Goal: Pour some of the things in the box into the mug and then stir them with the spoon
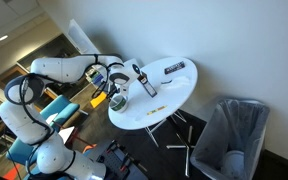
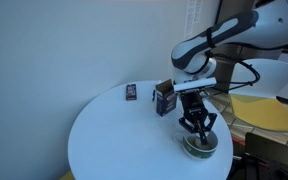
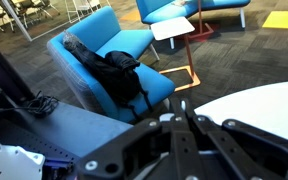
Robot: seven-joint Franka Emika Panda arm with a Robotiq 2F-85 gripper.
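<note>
Nearest in an exterior view, the mug [image 2: 200, 148] sits close to the edge of the table [image 2: 104, 140]. The gripper [image 2: 196, 127] is over it at a strong tilt, tips down at about the rim and jaws clenched tight. I cannot tell whether a spoon is pinched between them: nothing thin shows there, and light-coloured contents show in the mug around the fingertips. The mug looks small, rigid and light, so stirring could probably skate it across the smooth top. Just behind it stands the box [image 2: 164, 99], upright and apart from the mug. As a thin carton it would likely be light and easy to crush, and it is best held across its narrow sides near the middle. Its print is too small to read. Farther back lies a flat dark item [image 2: 131, 92]. In the wrist view the gripper [image 3: 184, 128] shows closed fingers, only a corner of the table, and no mug at all.
</note>
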